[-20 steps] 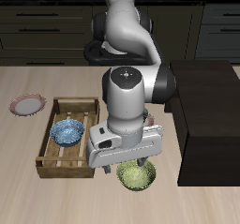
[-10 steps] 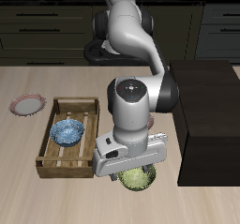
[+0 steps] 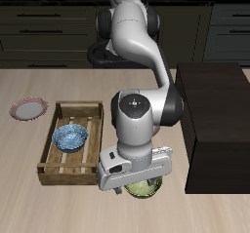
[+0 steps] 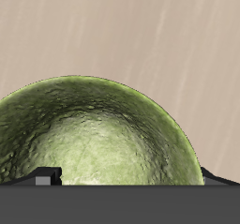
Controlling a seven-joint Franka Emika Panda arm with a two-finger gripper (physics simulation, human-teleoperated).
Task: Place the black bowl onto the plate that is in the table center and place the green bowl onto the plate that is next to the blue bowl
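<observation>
While the white robot arm bends low near the front edge of the pale beige wood-grain bench (image 3: 29, 203), its gripper (image 3: 143, 185) sits right over the small mottled yellow-green bowl (image 3: 145, 189), which rests on the bench beside the tall dark-brown block (image 3: 217, 120). The gripper's fingers are apart, not closed on the rim. A blue-and-white patterned bowl (image 3: 69, 136) lies inside the wooden slatted crate (image 3: 57, 173), and a small pink-rimmed plate (image 3: 29, 109) sits farther back.

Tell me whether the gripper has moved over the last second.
Yes. The gripper has come down toward the green bowl, now sitting lower against the wooden crate beside it.
</observation>
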